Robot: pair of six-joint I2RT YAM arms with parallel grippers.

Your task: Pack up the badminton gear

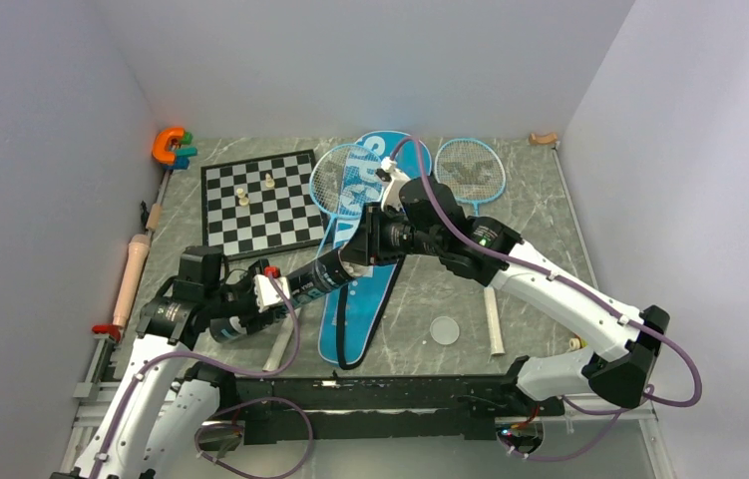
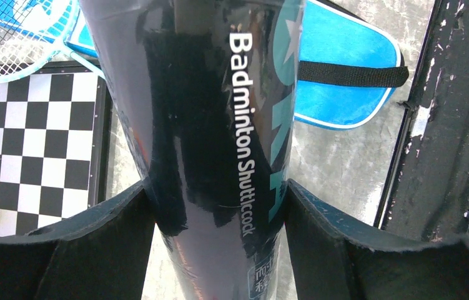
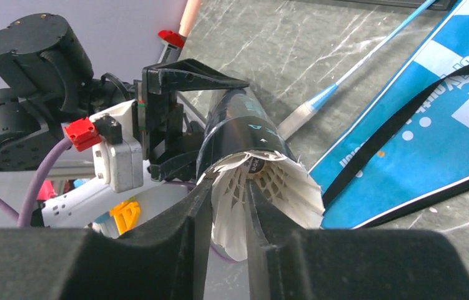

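My left gripper [image 1: 262, 294] is shut on the long black tube [image 1: 302, 282], which is held off the table and slants up to the right. In the left wrist view the tube [image 2: 207, 125] fills the gap between my fingers. My right gripper [image 3: 227, 187] is opening around the feather skirt of a white shuttlecock [image 3: 281, 187] at the tube's open mouth [image 3: 238, 122]. The shuttlecock's cork end sits inside the tube. The blue SPORT bag [image 1: 365, 299] lies flat under the tube. Two light-blue rackets [image 1: 343, 178] [image 1: 470, 170] lie beside it. No other shuttlecock shows.
The chessboard [image 1: 258, 203] with small pale pieces lies at the back left. The orange clamp [image 1: 168, 146] sits in the back left corner. A clear round lid [image 1: 444, 330] lies right of the bag. A beige rod [image 1: 131, 279] lies along the left wall.
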